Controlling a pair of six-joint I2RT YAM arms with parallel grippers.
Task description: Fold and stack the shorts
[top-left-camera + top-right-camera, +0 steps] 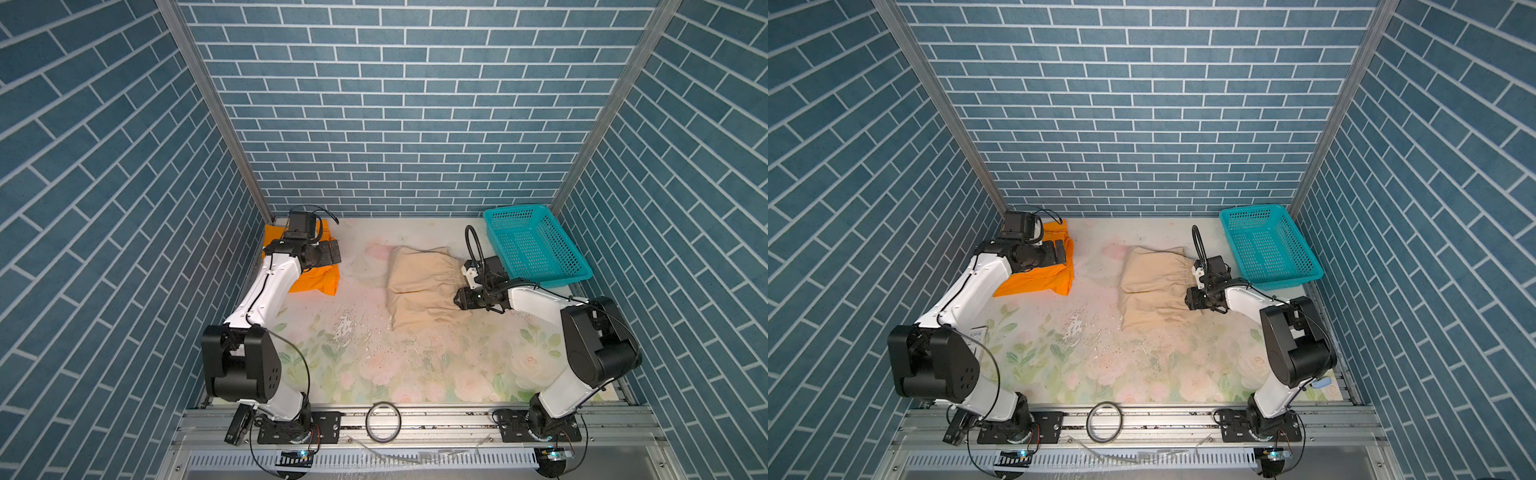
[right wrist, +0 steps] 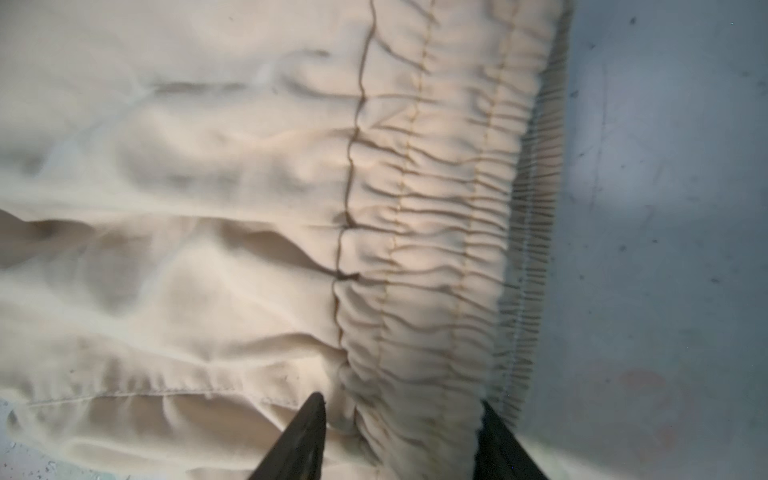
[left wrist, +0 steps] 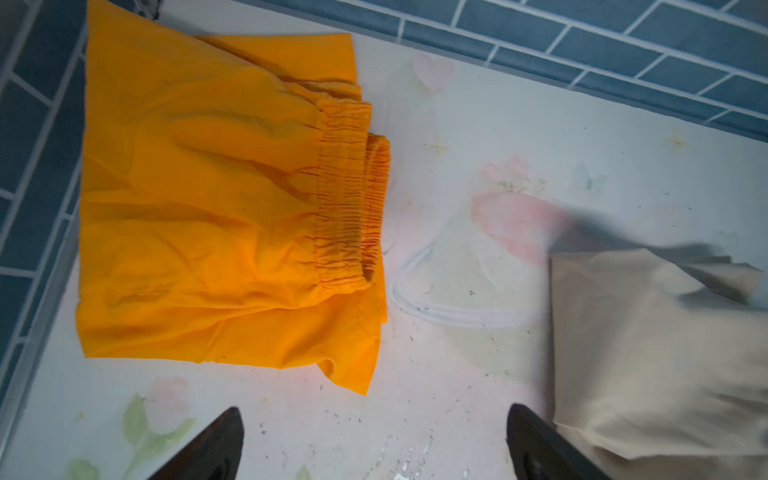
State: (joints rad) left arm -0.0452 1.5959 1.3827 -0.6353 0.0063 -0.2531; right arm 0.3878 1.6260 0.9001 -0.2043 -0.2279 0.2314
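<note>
The orange shorts (image 1: pixel 318 280) (image 1: pixel 1042 280) lie folded at the back left of the table, elastic waistband showing in the left wrist view (image 3: pixel 208 208). My left gripper (image 1: pixel 332 255) (image 1: pixel 1061 253) (image 3: pixel 374 409) hovers over their right edge, open and holding nothing. The beige shorts (image 1: pixel 419 282) (image 1: pixel 1154 282) (image 3: pixel 644 353) lie folded flat in the middle right. My right gripper (image 1: pixel 457 299) (image 1: pixel 1188 299) (image 2: pixel 400 402) sits at their right edge. Its fingers stand apart, straddling the gathered waistband (image 2: pixel 436 249).
A teal perforated basket (image 1: pixel 536 245) (image 1: pixel 1266 245) stands empty at the back right, just behind the right arm. A black ring (image 1: pixel 367 422) lies on the front rail. The flowered table cover (image 1: pixel 374 353) is worn in the middle. Brick-patterned walls close in three sides.
</note>
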